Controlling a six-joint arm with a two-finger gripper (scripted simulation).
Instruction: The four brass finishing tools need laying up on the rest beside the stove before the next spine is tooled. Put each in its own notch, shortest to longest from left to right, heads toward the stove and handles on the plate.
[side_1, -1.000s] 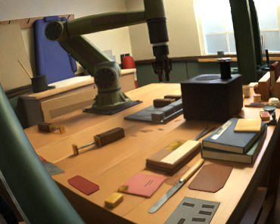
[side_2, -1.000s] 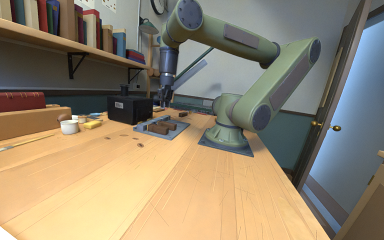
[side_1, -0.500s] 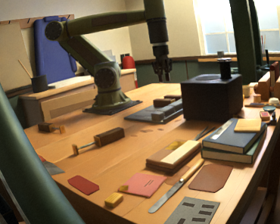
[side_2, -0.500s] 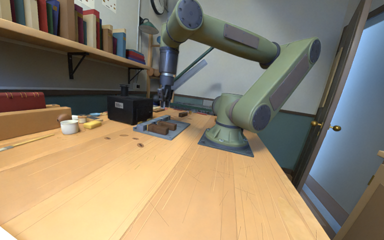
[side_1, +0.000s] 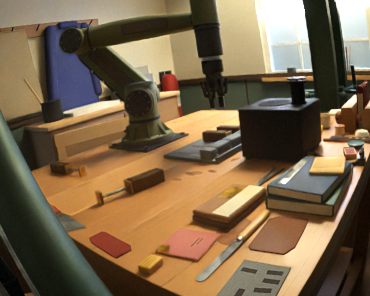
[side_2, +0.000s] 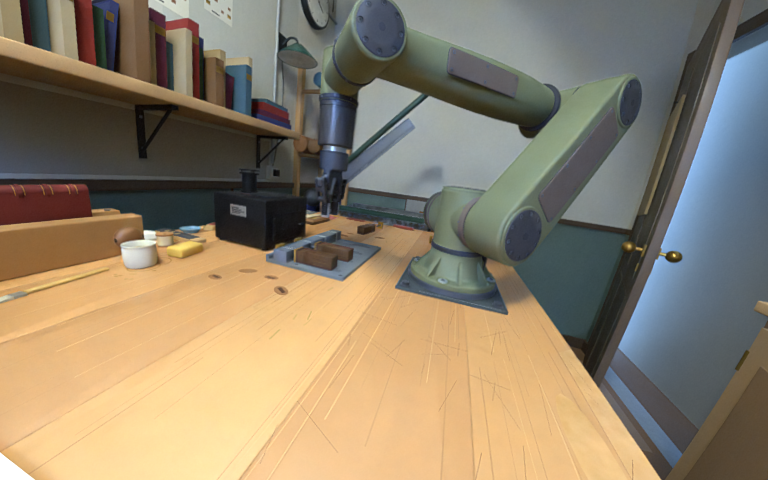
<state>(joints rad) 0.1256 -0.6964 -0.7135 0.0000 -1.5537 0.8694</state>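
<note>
Two brass finishing tools with dark wooden handles (side_1: 217, 135) (side_2: 324, 255) lie on the grey rest plate (side_1: 205, 147) (side_2: 323, 257) beside the black stove (side_1: 279, 125) (side_2: 259, 218). A longer tool (side_1: 131, 185) lies loose on the bench toward the near left, and a short one (side_1: 66, 169) lies further left. My gripper (side_1: 214, 95) (side_2: 329, 192) hangs above the far end of the rest, open and empty.
The stove stands right next to the rest, with a stack of books (side_1: 307, 187), a bone folder (side_1: 232, 245) and leather pieces (side_1: 189, 243) toward the front edge. The arm's base (side_1: 145, 135) (side_2: 453, 277) sits to the left of the plate. A white cup (side_2: 139, 253) stands left.
</note>
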